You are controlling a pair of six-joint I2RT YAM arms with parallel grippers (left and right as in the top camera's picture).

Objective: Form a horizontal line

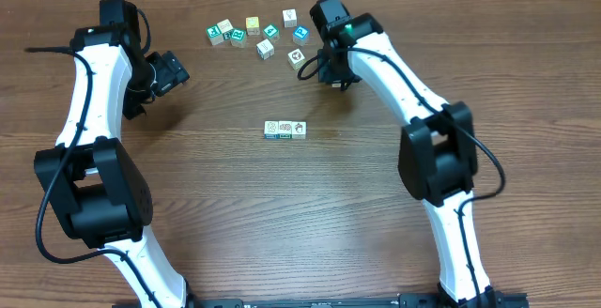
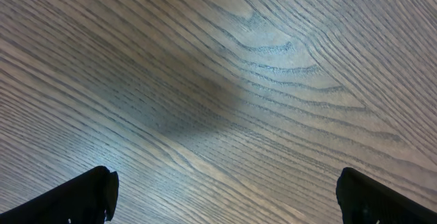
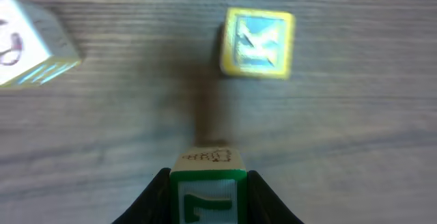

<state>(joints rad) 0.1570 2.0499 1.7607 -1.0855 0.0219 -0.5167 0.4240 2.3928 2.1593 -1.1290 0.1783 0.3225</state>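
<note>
The horizontal line (image 1: 284, 129) is a short row of three white-faced cubes lying edge to edge at the table's middle. At the back right, beside the loose cubes, my right gripper (image 1: 331, 71) is shut on a green-sided cube (image 3: 208, 200) with a picture on its top face. The right wrist view shows that cube pinched between both fingers, just above the wood. My left gripper (image 1: 170, 71) hangs at the back left, open and empty. In the left wrist view its fingers (image 2: 89, 195) stand far apart over bare wood.
Several loose cubes (image 1: 254, 32) are scattered along the back of the table, a white one (image 1: 297, 57) nearest my right gripper. The right wrist view shows a yellow-edged cube (image 3: 257, 43) ahead and a white cube (image 3: 27, 43) at the far left.
</note>
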